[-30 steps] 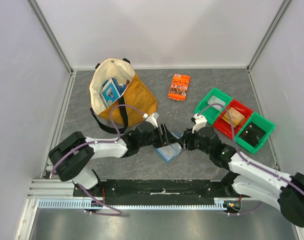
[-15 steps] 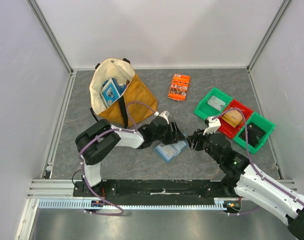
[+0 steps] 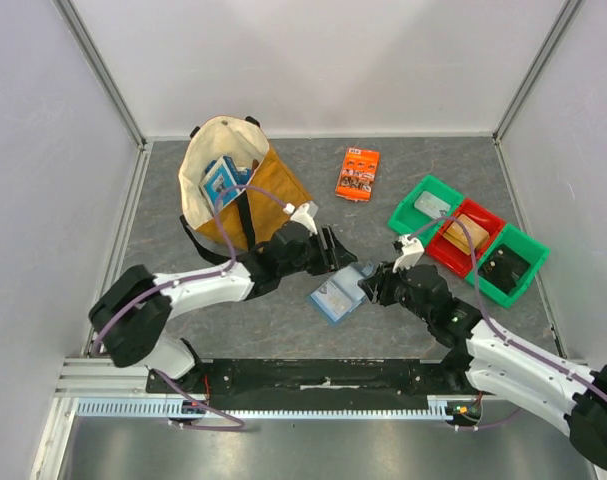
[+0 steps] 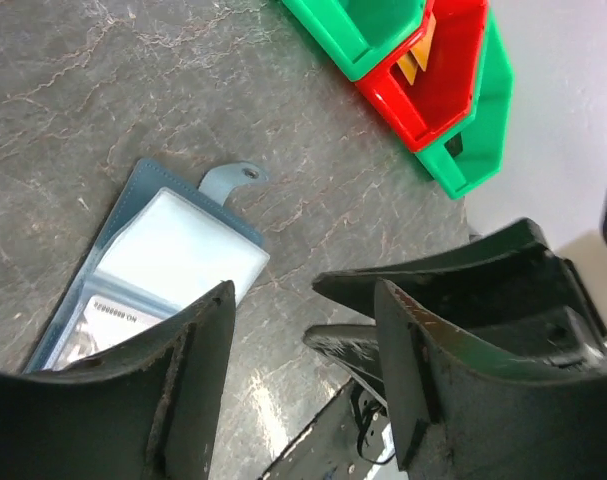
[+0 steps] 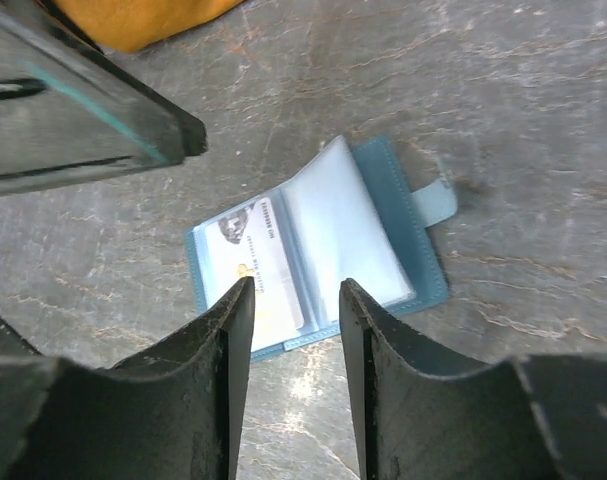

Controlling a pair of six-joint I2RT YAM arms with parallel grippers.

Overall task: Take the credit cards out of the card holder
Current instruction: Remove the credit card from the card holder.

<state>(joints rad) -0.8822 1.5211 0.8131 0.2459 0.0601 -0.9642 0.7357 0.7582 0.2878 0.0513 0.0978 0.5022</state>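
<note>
The light-blue card holder [image 3: 339,294] lies open and flat on the grey table, with its tab [image 4: 228,181] pointing away from the arms. A pale printed credit card [image 5: 251,256] shows through the clear left pocket of the card holder [image 5: 318,235]; the other pocket looks blank. My right gripper [image 5: 296,290] hovers over the holder's near edge, open, nothing between its fingers. My left gripper [image 4: 303,295] is open and empty, up and beside the card holder [image 4: 173,265]. In the top view the left gripper [image 3: 333,250] is just behind the holder and the right gripper [image 3: 371,290] at its right edge.
A row of green and red bins [image 3: 467,238] stands at the right; a tan flat thing lies in the red one, a dark thing in the near green one. A tan tote bag [image 3: 238,190] with a blue box stands back left. An orange packet [image 3: 358,172] lies behind.
Both grippers were over the holder a second ago. The left one has moved up and further from me. The right one has come back to the holder's right edge with its jaws narrower.
</note>
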